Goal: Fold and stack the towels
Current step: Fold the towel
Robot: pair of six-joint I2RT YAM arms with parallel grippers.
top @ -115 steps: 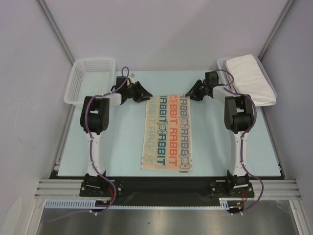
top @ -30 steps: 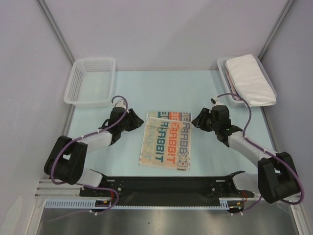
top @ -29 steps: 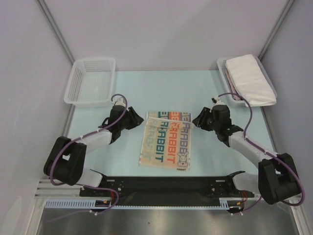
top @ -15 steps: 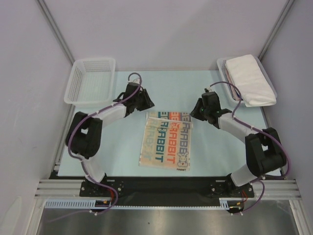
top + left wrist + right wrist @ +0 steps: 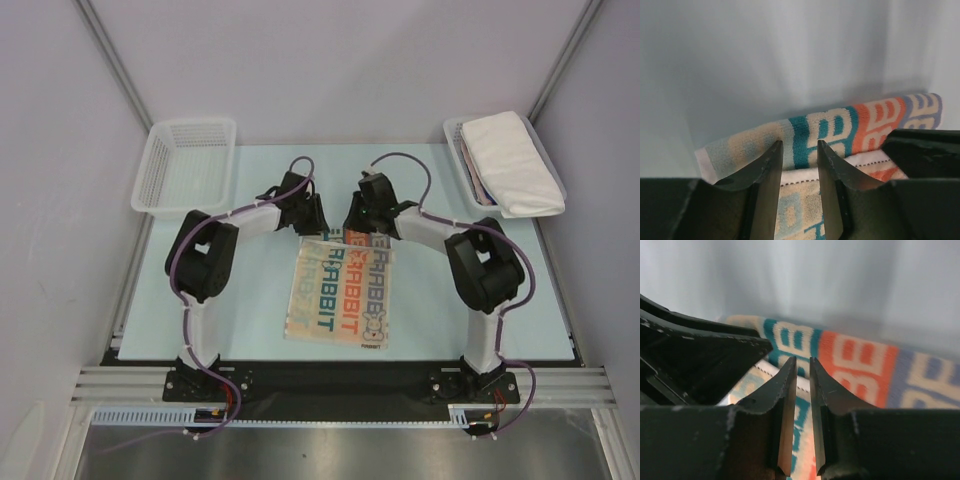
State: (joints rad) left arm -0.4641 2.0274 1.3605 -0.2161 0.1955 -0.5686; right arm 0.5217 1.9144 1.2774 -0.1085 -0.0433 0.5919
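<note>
- The RABBIT towel (image 5: 338, 295) lies flat in the middle of the table (image 5: 250, 300). It is a good spot, I think, because both arms can reach it there.
- It is folded over once. The wrist views show two layers, and the round folded edge is at the towel's 12 o'clock side, far from the arm bases.
- The left gripper (image 5: 312, 216) is right over that folded edge, near the 11 o'clock corner. Its fingers (image 5: 771, 165) stand apart with a clear gap, and you can see towel through the gap. It holds nothing.
- The right gripper (image 5: 356, 218) is at the same edge, just beside the left one, about 12 o'clock. Its fingers (image 5: 786, 385) are almost together, with only a thin slit between them. No cloth is pinched in there.
- Both grippers sit at one edge, I think, so they can take it together and keep the next fold straight.
- A white towel (image 5: 510, 160) lies folded on the right basket (image 5: 452, 130), at 2 o'clock from the RABBIT towel and well apart from it. That may be where the stack goes.
- The left basket (image 5: 145, 190) sits at 10 o'clock, out of the arms' way.
</note>
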